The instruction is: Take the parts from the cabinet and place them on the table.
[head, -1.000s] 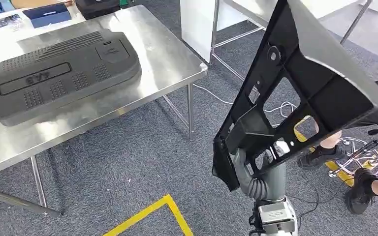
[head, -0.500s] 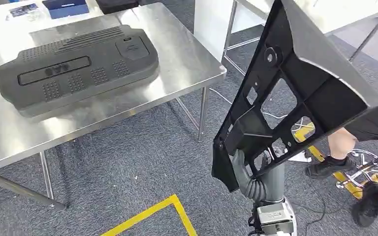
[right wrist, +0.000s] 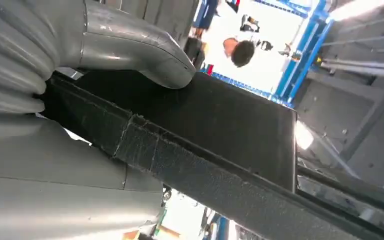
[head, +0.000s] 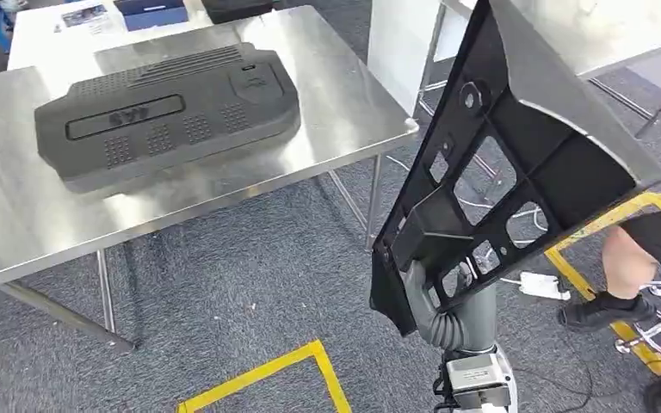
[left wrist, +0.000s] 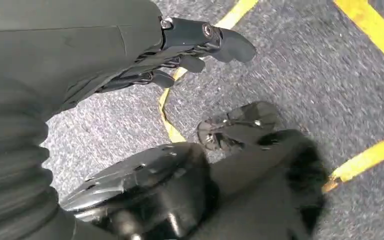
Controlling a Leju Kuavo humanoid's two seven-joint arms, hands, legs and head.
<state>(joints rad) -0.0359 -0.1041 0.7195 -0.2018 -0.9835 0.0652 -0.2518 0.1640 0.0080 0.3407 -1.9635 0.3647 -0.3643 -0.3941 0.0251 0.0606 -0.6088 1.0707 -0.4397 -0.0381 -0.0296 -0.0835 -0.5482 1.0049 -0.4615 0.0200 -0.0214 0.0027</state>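
A large black plastic panel with cut-out openings is held up in the air, to the right of the steel table and fully apart from it. The panel stands tilted, its lower corner near the robot's body and its upper part leaning away to the upper right. The right hand grips it at this lower corner; in the right wrist view the thick grey thumb presses on the flat black face of the panel, so the hand is clamped on the part.

Between the panel's near edge and the table's right corner there is an open strip of grey carpet. On the table a second part, a dark grey ribbed cover, lies flat. It takes the middle and far right of the top, while the near left of the steel stays bare.

The left hand hangs over the carpet and the yellow floor tape. Its fingers are loosely bent, not closed, and hold nothing.

At the right, a person's leg stands close behind the panel, beside a white power strip on the floor.
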